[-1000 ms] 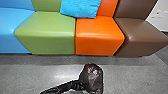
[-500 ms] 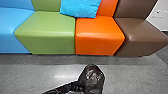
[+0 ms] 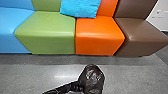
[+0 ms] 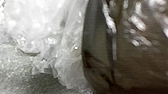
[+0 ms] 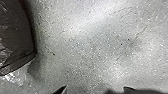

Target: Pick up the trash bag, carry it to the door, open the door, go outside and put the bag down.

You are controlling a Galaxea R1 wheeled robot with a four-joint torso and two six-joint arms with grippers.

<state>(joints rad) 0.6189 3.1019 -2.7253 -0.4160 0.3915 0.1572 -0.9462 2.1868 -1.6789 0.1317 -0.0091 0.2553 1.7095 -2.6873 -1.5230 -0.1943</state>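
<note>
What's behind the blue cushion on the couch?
The green backrest and orange backrest show on either side of the cushion. Whatever lies directly behind it is covered, so I can't tell.

Speckled grey floor (image 3: 130,75), a row of coloured seats (image 3: 98,40) along it, trash bag (image 3: 92,78) on or just above it

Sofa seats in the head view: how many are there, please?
4, left to right: blue seat, green seat, orange seat, brown seat. More may be out of view.
</note>
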